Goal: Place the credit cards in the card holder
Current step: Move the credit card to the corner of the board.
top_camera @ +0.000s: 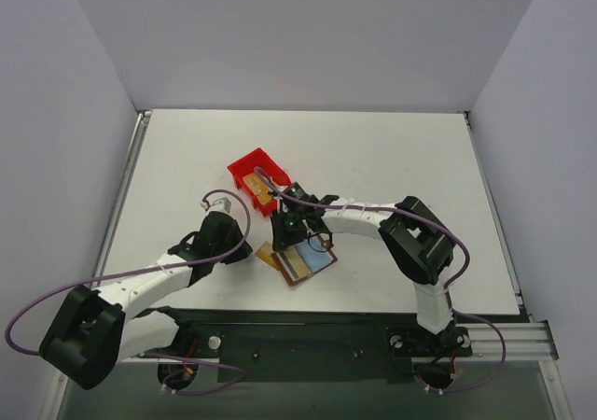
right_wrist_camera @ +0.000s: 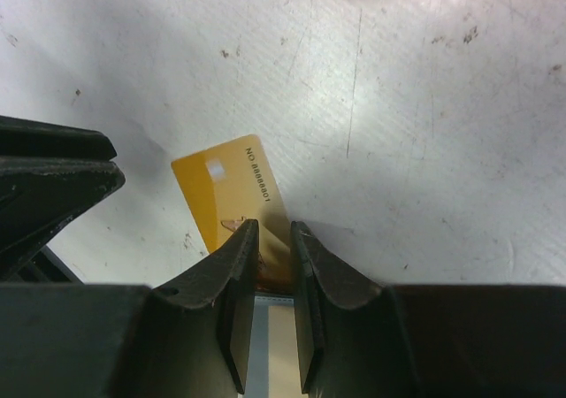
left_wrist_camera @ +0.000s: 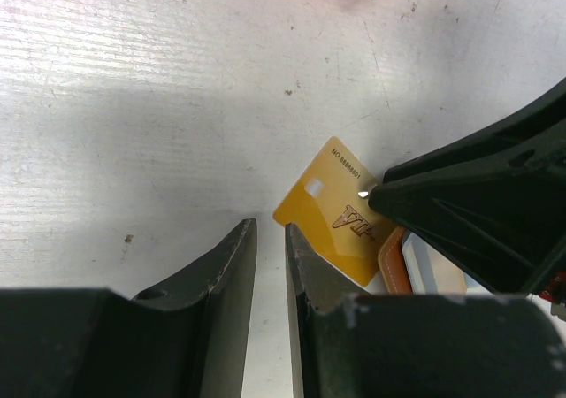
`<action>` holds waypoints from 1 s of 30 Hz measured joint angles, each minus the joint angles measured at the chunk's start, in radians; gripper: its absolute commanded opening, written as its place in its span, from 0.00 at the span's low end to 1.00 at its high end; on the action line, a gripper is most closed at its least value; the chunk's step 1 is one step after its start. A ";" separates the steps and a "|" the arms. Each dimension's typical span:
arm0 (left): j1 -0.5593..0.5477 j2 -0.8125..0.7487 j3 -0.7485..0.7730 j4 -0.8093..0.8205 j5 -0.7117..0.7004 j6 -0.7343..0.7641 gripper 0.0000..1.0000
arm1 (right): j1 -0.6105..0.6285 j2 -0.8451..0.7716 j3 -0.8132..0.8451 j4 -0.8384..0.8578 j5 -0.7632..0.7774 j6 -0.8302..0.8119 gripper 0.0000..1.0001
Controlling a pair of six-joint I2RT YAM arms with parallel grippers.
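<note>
The right gripper (right_wrist_camera: 275, 225) is showing its jaws only slightly parted, pinching nothing, with its tips sitting over one end of the gold card (right_wrist_camera: 221, 186). That card is lying flat, touching the left edge of the holder (top_camera: 312, 259). The right arm is bending in from the holder's right, wrist angling downward. The left arm is stretching low across the bench (top_camera: 392, 159). Its gripper (left_wrist_camera: 271, 230) is hovering just left of the holder, jaws a narrow slit and empty.
</note>
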 measured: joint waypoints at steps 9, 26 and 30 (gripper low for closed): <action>0.000 0.012 0.000 0.003 0.007 -0.001 0.30 | 0.018 -0.050 -0.066 -0.004 0.009 0.007 0.20; 0.000 0.013 0.000 0.003 0.008 -0.003 0.29 | -0.075 -0.076 -0.077 -0.042 0.090 0.058 0.22; 0.000 0.013 0.000 0.003 0.008 -0.003 0.29 | -0.089 -0.097 -0.095 -0.061 0.140 0.065 0.22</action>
